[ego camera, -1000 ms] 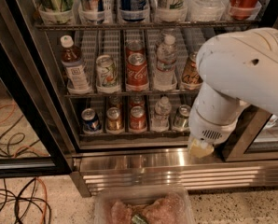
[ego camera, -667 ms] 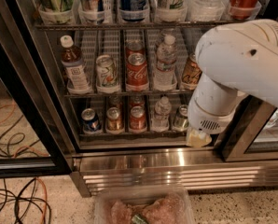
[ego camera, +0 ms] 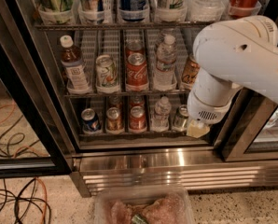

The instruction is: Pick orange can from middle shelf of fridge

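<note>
Tool [ego camera: 198,129] hangs low, below the orange can [ego camera: 190,72].

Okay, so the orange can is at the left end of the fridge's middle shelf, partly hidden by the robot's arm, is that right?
Not quite. The orange can is at the right end of the middle shelf, not the left. The camera view shows it there, partly hidden by the white arm. The gripper is in view, hanging low.

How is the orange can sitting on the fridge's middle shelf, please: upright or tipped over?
Upright: the orange can stands vertical on the middle shelf, partly hidden by the arm. The gripper hangs below it, apart.
</note>
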Robot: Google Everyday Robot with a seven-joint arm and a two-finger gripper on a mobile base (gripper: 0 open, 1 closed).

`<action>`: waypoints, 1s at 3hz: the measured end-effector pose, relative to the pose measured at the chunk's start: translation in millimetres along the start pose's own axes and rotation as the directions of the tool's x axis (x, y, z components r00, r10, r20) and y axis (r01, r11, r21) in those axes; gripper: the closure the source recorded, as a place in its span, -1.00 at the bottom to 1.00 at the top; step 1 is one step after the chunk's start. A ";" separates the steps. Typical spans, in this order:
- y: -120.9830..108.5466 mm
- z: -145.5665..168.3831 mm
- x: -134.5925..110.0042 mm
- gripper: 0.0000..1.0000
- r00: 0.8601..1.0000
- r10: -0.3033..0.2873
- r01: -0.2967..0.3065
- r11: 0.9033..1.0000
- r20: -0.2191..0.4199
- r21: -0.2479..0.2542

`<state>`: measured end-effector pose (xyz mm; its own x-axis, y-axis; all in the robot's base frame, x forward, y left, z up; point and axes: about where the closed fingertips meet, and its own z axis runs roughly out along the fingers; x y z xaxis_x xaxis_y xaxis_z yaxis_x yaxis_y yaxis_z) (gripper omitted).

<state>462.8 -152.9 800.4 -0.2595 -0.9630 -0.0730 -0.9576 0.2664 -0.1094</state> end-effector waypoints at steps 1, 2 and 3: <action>-12.9 6.9 12.5 1.00 1.000 0.015 -0.015 1.000 0.013 -0.006; -38.3 15.9 27.9 1.00 0.999 0.027 -0.026 1.000 0.043 -0.003; -61.0 25.3 41.7 1.00 0.997 0.031 -0.032 0.999 0.071 0.006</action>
<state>513.5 -208.2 778.9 -0.2799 -0.9488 -0.1466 -0.9482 0.2971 -0.1127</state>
